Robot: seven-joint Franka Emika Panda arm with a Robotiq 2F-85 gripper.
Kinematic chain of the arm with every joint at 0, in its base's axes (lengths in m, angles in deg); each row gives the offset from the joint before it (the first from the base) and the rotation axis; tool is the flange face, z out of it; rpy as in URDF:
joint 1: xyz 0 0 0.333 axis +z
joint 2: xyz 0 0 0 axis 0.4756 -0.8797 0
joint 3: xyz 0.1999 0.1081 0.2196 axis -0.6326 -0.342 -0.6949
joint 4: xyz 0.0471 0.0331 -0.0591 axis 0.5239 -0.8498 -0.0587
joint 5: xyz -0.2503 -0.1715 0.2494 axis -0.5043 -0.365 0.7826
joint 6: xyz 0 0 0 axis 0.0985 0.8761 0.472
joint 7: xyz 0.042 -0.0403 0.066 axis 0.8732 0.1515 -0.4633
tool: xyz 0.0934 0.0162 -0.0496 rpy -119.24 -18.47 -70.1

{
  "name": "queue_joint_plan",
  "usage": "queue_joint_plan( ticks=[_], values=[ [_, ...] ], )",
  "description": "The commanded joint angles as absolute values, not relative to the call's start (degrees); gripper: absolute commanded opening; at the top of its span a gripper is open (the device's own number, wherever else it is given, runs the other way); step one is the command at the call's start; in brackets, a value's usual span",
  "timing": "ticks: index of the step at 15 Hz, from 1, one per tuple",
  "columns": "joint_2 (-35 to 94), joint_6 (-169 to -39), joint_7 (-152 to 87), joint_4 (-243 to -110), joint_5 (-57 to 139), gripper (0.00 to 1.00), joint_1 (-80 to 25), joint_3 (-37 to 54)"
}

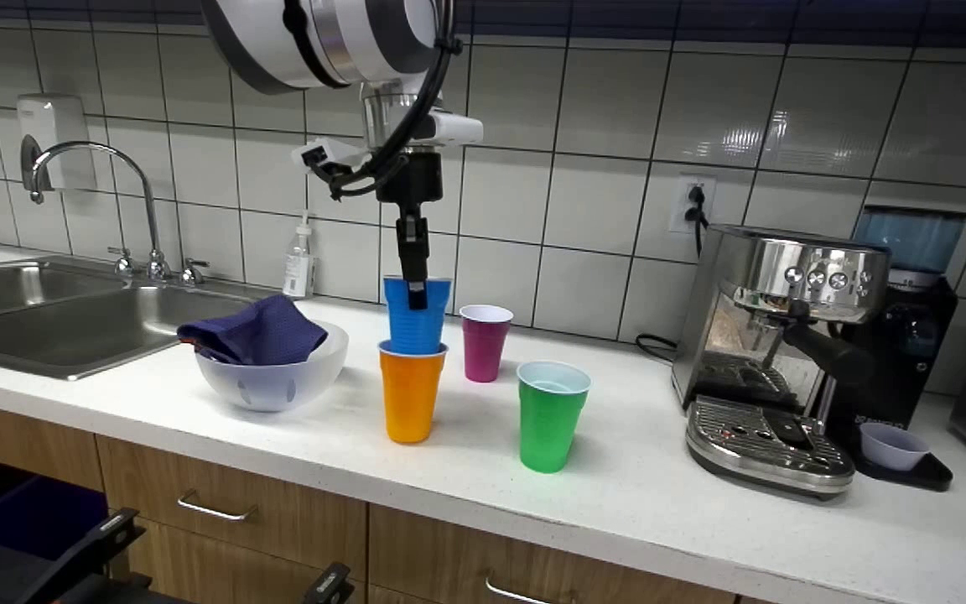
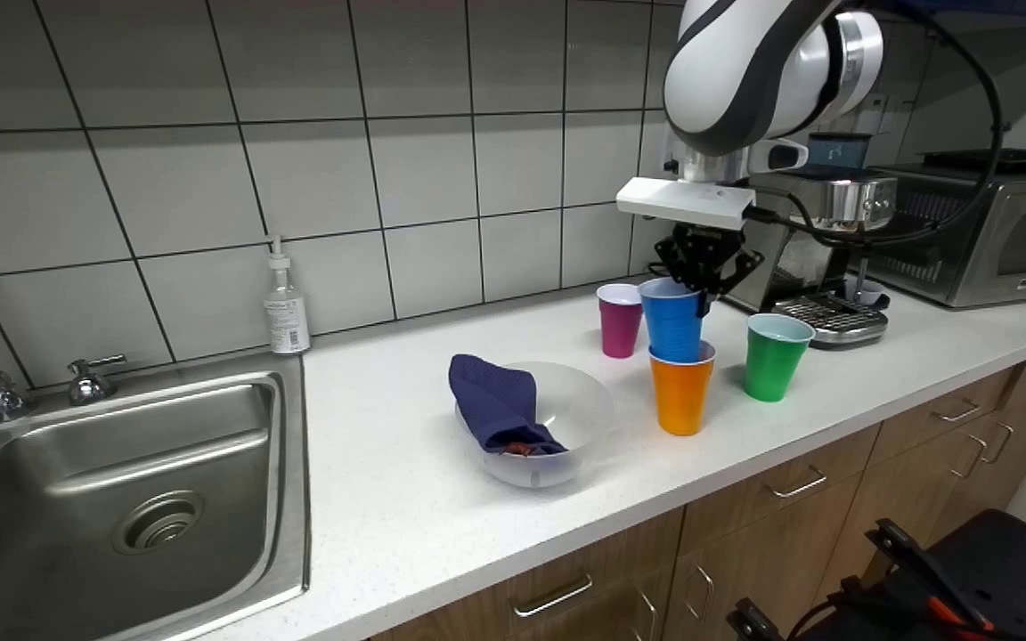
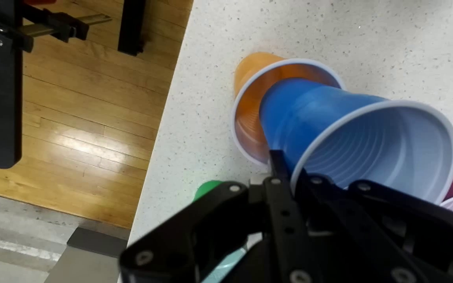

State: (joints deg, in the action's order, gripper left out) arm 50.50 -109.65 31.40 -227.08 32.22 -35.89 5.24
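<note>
Right of centre in the wrist view, a blue plastic cup (image 3: 360, 137), pale-ribbed inside, is pinched by the gripper (image 3: 294, 168).

on the white counter (image 1: 634, 461) stand an orange cup (image 1: 410, 398), green cup (image 1: 548, 428), magenta cup (image 1: 483, 354), frosted bowl (image 1: 272, 387), coffee machine (image 1: 751, 369).

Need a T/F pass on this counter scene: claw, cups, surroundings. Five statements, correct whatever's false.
1. The claw pinches the wall of the blue plastic cup. True.
2. The blue plastic cup is held above the green cup. False: its base is at the mouth of the orange plastic cup.
3. The magenta plastic cup stands upright on the countertop. True.
4. The navy cloth lies in the sink. False: it rests in the translucent bowl, sticking out over the rim.
5. The espresso machine has a portafilter fitted. True.
</note>
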Motion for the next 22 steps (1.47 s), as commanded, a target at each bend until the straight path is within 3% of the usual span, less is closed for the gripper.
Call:
queue_joint_plan(
  ticks=[1,13,14,15,17,22],
  values=[
    [51.6,-110.5,33.3,-228.5,32.7,0.01,-35.1,5.7],
    [53.9,-110.8,35.6,-232.2,33.3,0.01,-35.3,5.7],
    [54.0,-110.7,35.8,-232.3,33.3,0.05,-35.3,5.6],
    [54.2,-110.6,36.0,-232.5,33.4,0.29,-35.3,5.6],
    [54.4,-110.5,36.3,-232.6,33.4,0.33,-35.3,5.6],
    [54.4,-110.4,36.4,-232.7,33.4,0.69,-35.4,5.6]
  ],
)
